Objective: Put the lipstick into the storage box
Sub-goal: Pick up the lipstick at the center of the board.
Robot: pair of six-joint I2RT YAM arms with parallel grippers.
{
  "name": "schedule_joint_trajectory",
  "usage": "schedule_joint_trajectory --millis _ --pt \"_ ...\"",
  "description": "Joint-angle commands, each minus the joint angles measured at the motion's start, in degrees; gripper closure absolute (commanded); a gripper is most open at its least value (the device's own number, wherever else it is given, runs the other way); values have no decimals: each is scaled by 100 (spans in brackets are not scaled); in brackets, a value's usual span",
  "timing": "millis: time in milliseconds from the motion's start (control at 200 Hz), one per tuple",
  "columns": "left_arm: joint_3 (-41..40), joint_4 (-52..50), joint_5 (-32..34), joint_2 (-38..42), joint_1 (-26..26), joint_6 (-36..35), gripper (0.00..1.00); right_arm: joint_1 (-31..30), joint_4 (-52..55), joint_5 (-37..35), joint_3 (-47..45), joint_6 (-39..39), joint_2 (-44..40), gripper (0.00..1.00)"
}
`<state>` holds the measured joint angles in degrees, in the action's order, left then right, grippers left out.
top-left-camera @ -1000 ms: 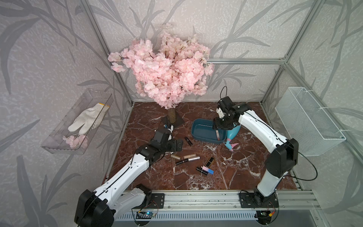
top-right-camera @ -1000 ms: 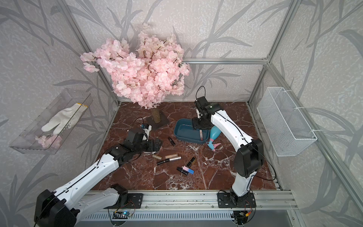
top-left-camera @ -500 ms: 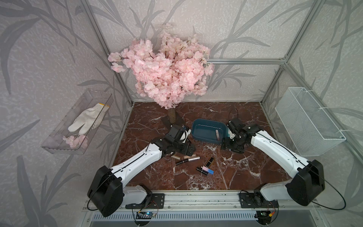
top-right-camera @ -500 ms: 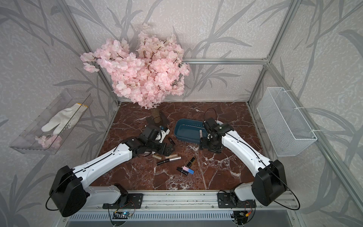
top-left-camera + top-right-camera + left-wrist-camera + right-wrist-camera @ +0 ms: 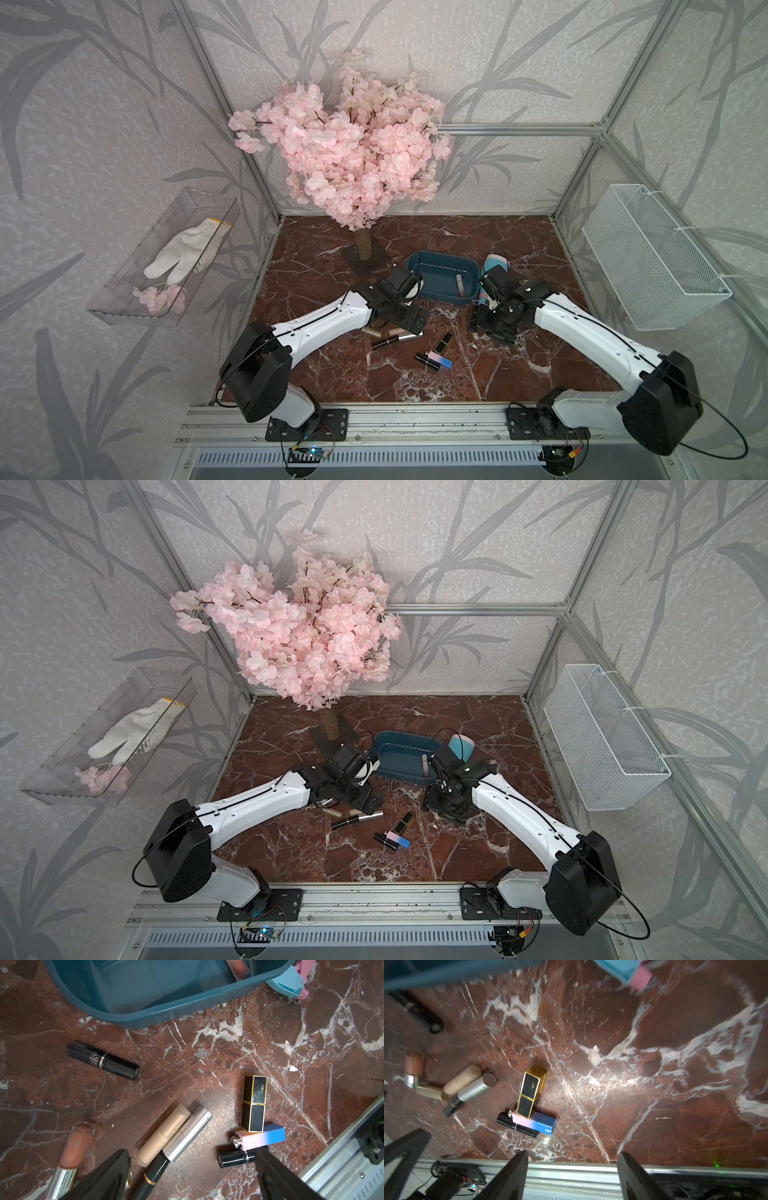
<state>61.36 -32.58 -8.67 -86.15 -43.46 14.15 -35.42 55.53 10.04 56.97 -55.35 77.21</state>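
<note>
Boxing lipsticks: one in, most left out

Judged an early stage. Inside the box point(image 5: 442, 277), between the two hands, one pink lipstick point(image 5: 460, 284) lying along the end wall nearer the right hand. Out on the surface point(image 5: 519, 249), at least seven more waiting.

Left hand point(image 5: 192, 1151) spread wide and empty, hanging just over the pile. Right beneath it, beige tube point(image 5: 164, 1135) and silver-capped tube point(image 5: 187, 1131) side by side, touching. Nude gloss point(image 5: 75, 1145) off to one side of that hand. Toward its other side, black-and-gold case point(image 5: 253, 1103) with one end resting on a pink-to-blue case point(image 5: 260, 1139), and a short black one point(image 5: 236, 1156) tucked against that. Lone black lipstick point(image 5: 102, 1060) farther out ahead of the hand, near the box wall.

Right hand point(image 5: 572, 1153) likewise parted, gripping nothing, low over bare surface, apart from the pile and close by the box's corner.

Around: blue-and-pink item point(image 5: 494, 266) just beside the box, next to the right hand; blossom tree point(image 5: 353, 166) beyond the left hand; wire basket point(image 5: 652, 257) and clear tray point(image 5: 208, 208) with a glove point(image 5: 183, 255), both up on the walls, well clear of either hand.

In the way, by judgement: crowding. Touching and stacked tubes likely to roll or shift when picking one; both hands near the same box, so little room at its rim.
</note>
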Motion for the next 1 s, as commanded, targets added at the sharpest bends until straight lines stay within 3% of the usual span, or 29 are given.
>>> schedule_joint_trajectory --millis 0,310,475,710,995 --pt "-115 -115 266 278 -22 10 4 -403 -103 -168 8 -984 651 29" --pt "-985 121 1510 1535 -22 280 0 -736 -277 -206 1023 -1354 2101 30" --pt "-1334 132 1699 2118 -14 334 0 -922 -482 -147 1338 -1566 2656 31" --pt "-1458 -38 1770 2286 -14 395 0 -954 -493 -186 1421 -1661 3000 32" --pt "-1576 -21 1770 2384 -13 431 0 -993 -428 -425 1318 -1628 3089 44"
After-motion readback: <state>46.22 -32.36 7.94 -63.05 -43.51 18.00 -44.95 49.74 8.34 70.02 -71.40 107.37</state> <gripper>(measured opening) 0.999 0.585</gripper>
